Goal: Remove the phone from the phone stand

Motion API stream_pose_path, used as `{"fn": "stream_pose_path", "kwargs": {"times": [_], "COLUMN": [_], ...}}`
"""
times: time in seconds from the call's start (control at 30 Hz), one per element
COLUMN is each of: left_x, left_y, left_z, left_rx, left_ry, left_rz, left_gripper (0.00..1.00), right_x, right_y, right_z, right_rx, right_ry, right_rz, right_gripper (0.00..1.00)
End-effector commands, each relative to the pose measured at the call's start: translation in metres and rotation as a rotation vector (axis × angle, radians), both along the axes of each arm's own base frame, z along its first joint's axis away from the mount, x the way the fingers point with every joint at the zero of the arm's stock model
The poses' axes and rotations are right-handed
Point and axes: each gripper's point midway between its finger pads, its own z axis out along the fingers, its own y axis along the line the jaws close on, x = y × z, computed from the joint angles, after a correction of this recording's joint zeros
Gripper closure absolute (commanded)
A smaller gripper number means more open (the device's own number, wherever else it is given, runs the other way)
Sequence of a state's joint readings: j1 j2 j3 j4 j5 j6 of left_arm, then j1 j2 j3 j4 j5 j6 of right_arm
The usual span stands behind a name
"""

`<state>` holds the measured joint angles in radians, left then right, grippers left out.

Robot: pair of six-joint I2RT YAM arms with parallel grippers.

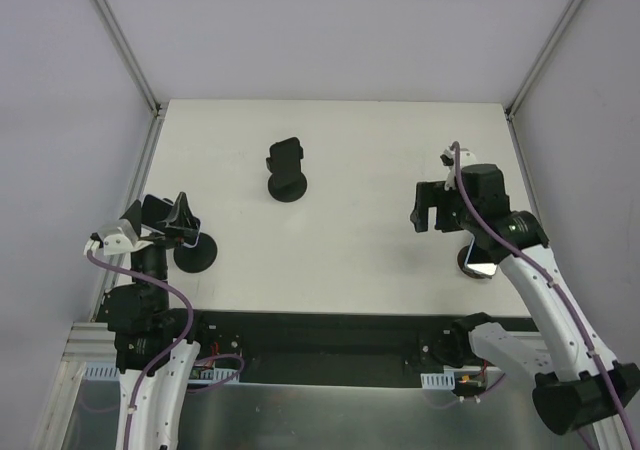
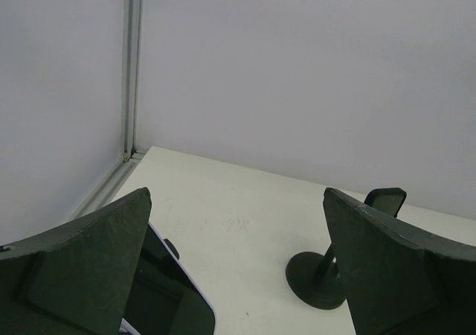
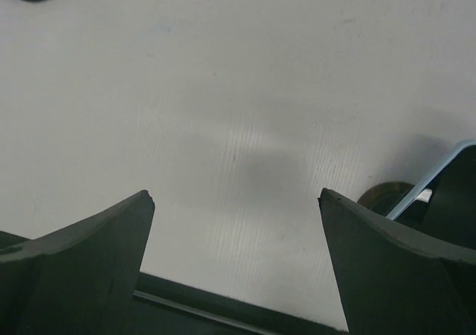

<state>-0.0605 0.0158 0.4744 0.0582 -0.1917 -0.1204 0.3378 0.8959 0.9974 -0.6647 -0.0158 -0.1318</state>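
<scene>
Left phone (image 1: 192, 235): sits on the left stand (image 1: 197, 258), down and left of the centre stand (image 1: 288, 173), near the table's (image 1: 340, 250) front edge. In the left wrist view it (image 2: 167, 298) shows a dark screen with a pale rim.
Right phone (image 1: 480, 258): on the right stand (image 1: 468, 263), down and right of the centre stand and partly under the right arm. In the right wrist view its (image 3: 446, 182) pale edge runs slantwise at the right border, with the stand's round base (image 3: 383, 197) just beside it.
Left gripper (image 1: 170, 215): above the left phone, to the left of the centre stand. Its fingers (image 2: 89, 268) are spread wide with nothing gripped. The phone lies low between them, close to the left-hand one, and whether they touch cannot be told.
Right gripper (image 1: 428, 210): to the right of the centre stand, just up and left of the right phone. Its fingers (image 3: 387, 260) are spread apart over bare table, clear of the phone.
Centre stand: upright in mid-table, a dark round base with its cradle on top. It (image 2: 323, 275) appears between the left gripper's fingers, near the right-hand one.
</scene>
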Motion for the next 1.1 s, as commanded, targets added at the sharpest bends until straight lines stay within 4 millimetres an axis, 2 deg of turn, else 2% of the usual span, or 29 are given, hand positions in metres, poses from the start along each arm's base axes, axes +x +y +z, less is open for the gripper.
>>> {"fn": "stream_pose_path", "kwargs": {"times": [0.0,0.13,0.27,0.37,0.53,0.67,0.8,0.93,1.07], "left_x": [-0.011,-0.013,-0.016,-0.018,-0.021,-0.023,-0.024,-0.025,-0.024], "left_y": [0.0,-0.002,-0.005,-0.006,-0.008,-0.009,-0.01,-0.011,-0.012], "left_z": [0.013,0.015,0.016,0.017,0.019,0.021,0.021,0.022,0.021], "left_rx": [-0.015,-0.018,-0.015,-0.018,-0.016,-0.016,-0.014,-0.012,-0.011], "left_ry": [-0.066,-0.076,-0.087,-0.094,-0.106,-0.115,-0.119,-0.121,-0.119], "left_rz": [-0.005,-0.019,-0.033,-0.039,-0.056,-0.063,-0.069,-0.074,-0.078], "left_gripper": [0.01,0.01,0.01,0.01,0.01,0.01,0.01,0.01,0.01], "right_x": [-0.012,0.002,0.014,0.02,0.016,0.02,0.014,0.02,0.02], "right_y": [-0.016,-0.033,-0.082,-0.108,-0.152,-0.165,-0.185,-0.178,-0.173], "right_z": [-0.023,-0.034,-0.046,-0.053,-0.067,-0.08,-0.095,-0.118,-0.134], "right_rx": [-0.056,-0.073,-0.108,-0.056,-0.039,0.014,-0.028,0.009,0.012], "right_ry": [0.199,0.239,0.233,0.21,0.172,0.17,0.183,0.216,0.262], "right_rz": [-0.112,-0.241,-0.549,-0.715,-0.943,-1.01,-1.09,-1.042,-1.011], "right_gripper": [0.04,0.04,0.04,0.04,0.04,0.04,0.04,0.04,0.04]}}
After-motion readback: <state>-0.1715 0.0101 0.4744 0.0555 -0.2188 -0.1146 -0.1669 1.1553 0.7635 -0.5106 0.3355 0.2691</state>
